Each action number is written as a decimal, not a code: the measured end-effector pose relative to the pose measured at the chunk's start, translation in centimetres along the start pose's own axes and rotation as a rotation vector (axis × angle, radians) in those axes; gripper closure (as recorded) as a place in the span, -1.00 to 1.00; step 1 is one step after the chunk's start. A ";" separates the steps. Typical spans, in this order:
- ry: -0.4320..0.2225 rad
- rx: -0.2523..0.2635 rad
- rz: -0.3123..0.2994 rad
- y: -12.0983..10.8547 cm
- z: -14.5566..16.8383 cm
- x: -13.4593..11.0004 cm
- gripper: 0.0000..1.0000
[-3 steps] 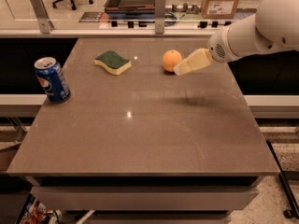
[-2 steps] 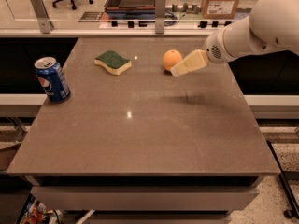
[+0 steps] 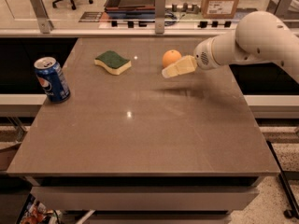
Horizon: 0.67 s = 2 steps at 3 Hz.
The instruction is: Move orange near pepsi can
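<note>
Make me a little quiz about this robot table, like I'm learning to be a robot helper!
1. True or false: the pepsi can stands upright near the left edge of the table.
2. What lies between the pepsi can and the orange? A) a sponge B) a banana C) a cup
3. Fill in: the gripper is over the far side of the table, right beside the ____.
Key: 1 true; 2 A; 3 orange.
</note>
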<state>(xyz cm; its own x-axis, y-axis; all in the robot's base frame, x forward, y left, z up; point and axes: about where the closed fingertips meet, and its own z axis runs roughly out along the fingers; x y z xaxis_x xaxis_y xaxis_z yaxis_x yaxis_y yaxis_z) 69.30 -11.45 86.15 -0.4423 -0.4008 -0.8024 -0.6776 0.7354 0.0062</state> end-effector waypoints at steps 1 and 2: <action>-0.046 -0.028 0.026 0.1 2.0 -0.1 -1.00; -0.098 -0.047 0.041 0.2 3.7 -0.8 -1.00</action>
<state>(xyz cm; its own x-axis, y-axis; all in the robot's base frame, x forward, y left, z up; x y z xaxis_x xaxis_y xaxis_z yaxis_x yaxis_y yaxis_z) 71.69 -8.98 84.59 -0.4118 -0.3141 -0.8555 -0.6883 0.7224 0.0660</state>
